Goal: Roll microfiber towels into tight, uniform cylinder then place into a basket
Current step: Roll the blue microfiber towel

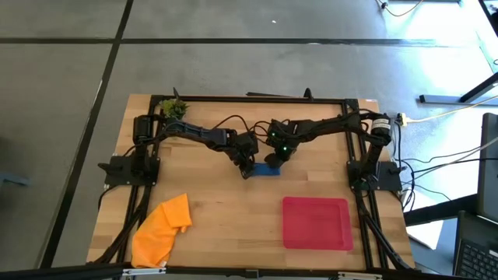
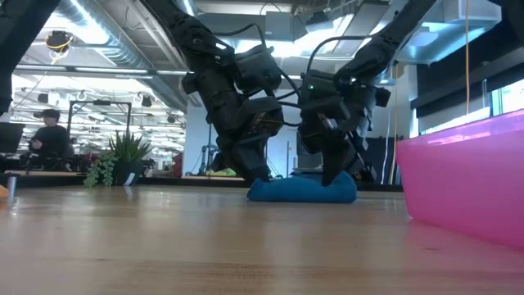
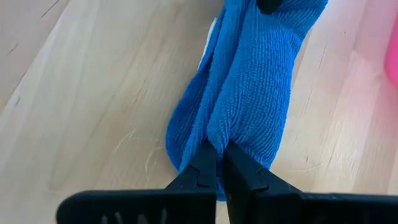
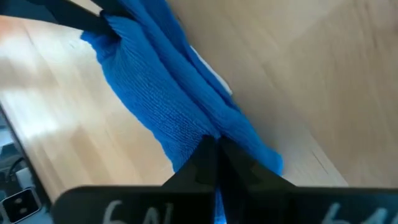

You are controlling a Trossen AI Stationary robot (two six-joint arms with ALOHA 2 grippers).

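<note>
Both of your grippers are on the blue towel (image 1: pixel 268 169), which lies rolled into a short thick bundle on the wooden table (image 1: pixel 226 225), near the middle and toward the far edge. You have the left gripper (image 3: pixel 219 163) at one end of the roll, its two fingers pressed together with a fold of blue cloth pinched between the tips. You have the right gripper (image 4: pixel 214 149) at the opposite end, also closed tight on the cloth. In the low view you see the roll resting flat on the table, with both arms coming down onto it from above. The orange towel (image 1: pixel 162 229) lies loose and crumpled near the front left corner of the table, well apart from the arms. The red basket (image 1: pixel 315 223) sits at the front right, with nothing inside it that you can see. A small green plant (image 1: pixel 174 107) stands at the far left corner.
</note>
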